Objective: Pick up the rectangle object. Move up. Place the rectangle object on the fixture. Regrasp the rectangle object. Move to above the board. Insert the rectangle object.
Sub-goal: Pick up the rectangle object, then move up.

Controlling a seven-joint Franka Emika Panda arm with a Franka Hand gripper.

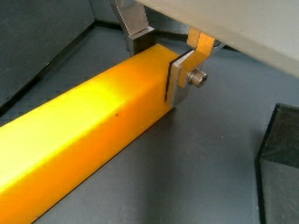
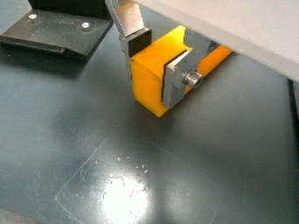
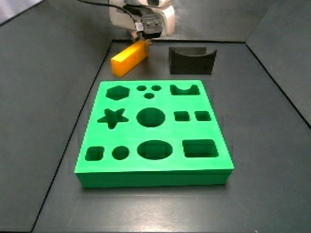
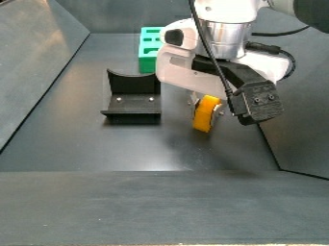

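I have the gripper (image 1: pixel 163 54) clamped across one end of the rectangle object (image 1: pixel 82 122), its fingers on both long faces. The block rests on the dark floor beside the fixture (image 3: pixel 191 60), beyond the board (image 3: pixel 152 132), so I judge I've just gripped it and am not yet moving it.

Item count: one gripper (image 1: pixel 163 54) with two fingers (image 1: pixel 136 24), positioned at the end of one rectangle object (image 3: pixel 129 57). One fixture (image 3: pixel 191 60) and one board (image 3: pixel 153 132) are present. In a side view, the board shows thirteen cut-outs: one star, one hexagon, circles, squares and other shapes.
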